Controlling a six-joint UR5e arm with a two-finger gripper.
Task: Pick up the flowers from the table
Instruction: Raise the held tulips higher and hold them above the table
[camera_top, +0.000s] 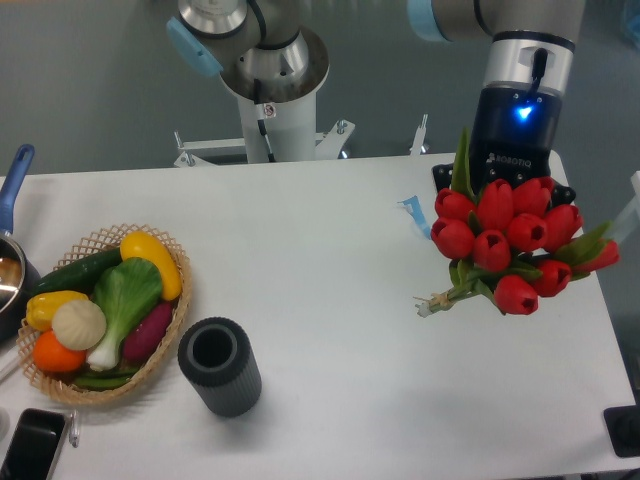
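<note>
Red tulips, the flowers (507, 243), hang in a tight bunch at the right side of the table (330, 300), their heads turned toward the camera and their green stems trailing down-left to a tied end that looks raised off the white surface. Directly behind the blooms stands the gripper (509, 196), a dark body with a blue light lit on its wrist; its fingers are hidden by the flowers, so how far they stand apart cannot be told, though the bunch appears carried by them. A strip of blue ribbon (416, 215) lies on the table just left of the bunch. At the left edge sits a wicker basket (172, 335) of vegetables, with a dark cylindrical cup (219, 366) upright just beside it.
</note>
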